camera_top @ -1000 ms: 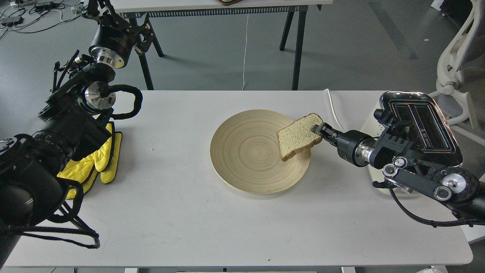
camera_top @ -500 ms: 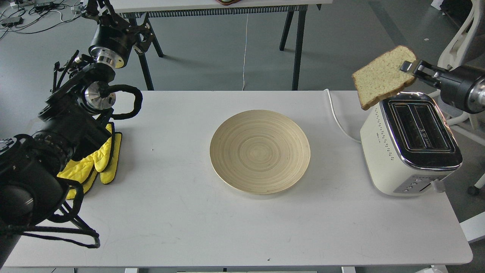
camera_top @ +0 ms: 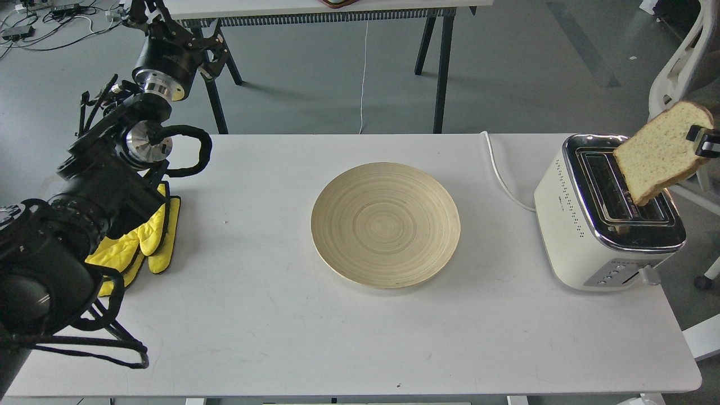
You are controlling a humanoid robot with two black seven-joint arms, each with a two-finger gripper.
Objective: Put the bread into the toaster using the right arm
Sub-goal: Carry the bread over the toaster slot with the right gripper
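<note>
The bread point(camera_top: 661, 153), a pale speckled slice with a brown crust, hangs tilted in the air over the right part of the toaster's chrome top, its lower corner just above a slot. My right gripper point(camera_top: 699, 140) is shut on the slice's upper right edge; only its fingertips show at the right edge of the view. The cream-white toaster point(camera_top: 585, 225) stands at the table's right end with both slots open upward. My left arm is folded at the far left; its gripper point(camera_top: 147, 12) is raised at the top left, dark and partly cut off.
A round beige plate point(camera_top: 385, 225) lies bare mid-table. Yellow gloves point(camera_top: 147, 239) lie beside my left arm. The toaster's white cord point(camera_top: 500, 177) runs off the back edge. A white chair point(camera_top: 672, 79) stands at the right, and another table's legs point(camera_top: 444, 67) behind.
The right gripper lifted the bread off the plate, carried it up and right past the toaster's back corner, and has now brought it over the toaster's slots. The left arm has not moved.
</note>
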